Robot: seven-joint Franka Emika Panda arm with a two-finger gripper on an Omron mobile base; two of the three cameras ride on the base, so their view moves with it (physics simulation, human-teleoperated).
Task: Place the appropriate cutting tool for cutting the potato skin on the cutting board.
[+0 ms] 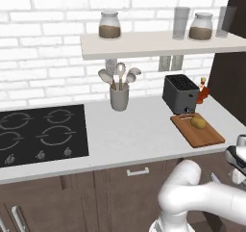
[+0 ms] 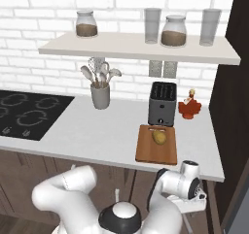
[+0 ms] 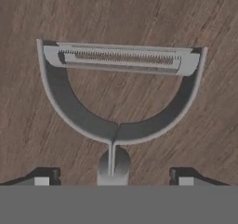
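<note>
Near the surface's right edge, the cutting board [image 1: 204, 135] carries the potato [image 1: 198, 123], before the toaster [image 1: 180, 94]. Hand view: the cutting tool [image 3: 118, 86] sits between the claw [image 3: 114, 177] tips, jaws spread, not touching it, against wood grain. No legible writing anywhere.

A pale grey kitchen counter [image 1: 129, 135] carries a flat reddish-brown wooden cutting board [image 1: 204, 138] at its right end, a dark grey boxy toaster [image 1: 179, 94] just behind it, a grey utensil crock [image 1: 119, 99] and a black inset hob [image 1: 41, 132]
</note>
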